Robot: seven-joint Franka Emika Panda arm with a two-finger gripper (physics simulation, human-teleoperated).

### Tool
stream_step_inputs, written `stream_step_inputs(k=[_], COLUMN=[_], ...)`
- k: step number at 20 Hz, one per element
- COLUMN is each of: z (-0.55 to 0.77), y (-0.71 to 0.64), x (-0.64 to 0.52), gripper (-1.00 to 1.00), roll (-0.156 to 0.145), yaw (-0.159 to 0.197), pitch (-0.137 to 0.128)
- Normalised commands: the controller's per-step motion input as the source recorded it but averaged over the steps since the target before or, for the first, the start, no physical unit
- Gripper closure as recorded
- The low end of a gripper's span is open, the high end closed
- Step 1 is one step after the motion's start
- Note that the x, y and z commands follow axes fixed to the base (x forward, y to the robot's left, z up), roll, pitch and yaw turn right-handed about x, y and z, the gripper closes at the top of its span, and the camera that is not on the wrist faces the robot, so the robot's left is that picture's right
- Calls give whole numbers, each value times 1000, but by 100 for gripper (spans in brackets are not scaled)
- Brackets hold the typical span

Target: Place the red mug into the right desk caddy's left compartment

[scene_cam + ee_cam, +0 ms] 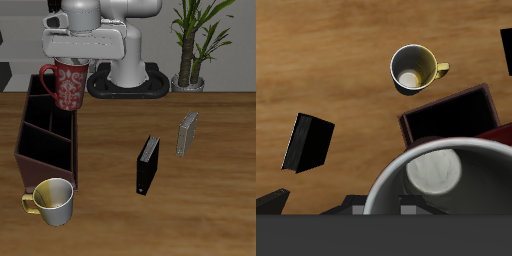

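Note:
My gripper (72,62) is shut on the rim of the red mug (68,86), a red mug with a pale speckled pattern. It holds the mug upright in the air above the back end of the right desk caddy (45,172), a long maroon-brown box with thin dividers. In the wrist view the mug (441,178) fills the foreground with its light grey inside showing. One dark open compartment of the caddy (446,101) lies just beyond it.
A white-grey mug (52,200) with a yellow handle stands at the caddy's front end and also shows in the wrist view (414,70). A small black upright box (148,165) and a grey slab (187,133) stand mid-table. A potted plant (190,45) stands behind.

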Motion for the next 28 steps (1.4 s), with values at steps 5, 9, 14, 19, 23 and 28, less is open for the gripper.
stream_step_inputs(k=[5,9,14,19,23,28], z=[-21,-99,-101,-167,-152,-130], y=[-257,-233,-161,-147,66,105], x=[130,218,110,136,113,120], gripper=[100,100,100,100,100,100], roll=[-86,-89,-54,-46,3,-5], yaw=[-32,-4,-26,-27,-14,-4], pitch=[-25,7,-2,19,6,0])
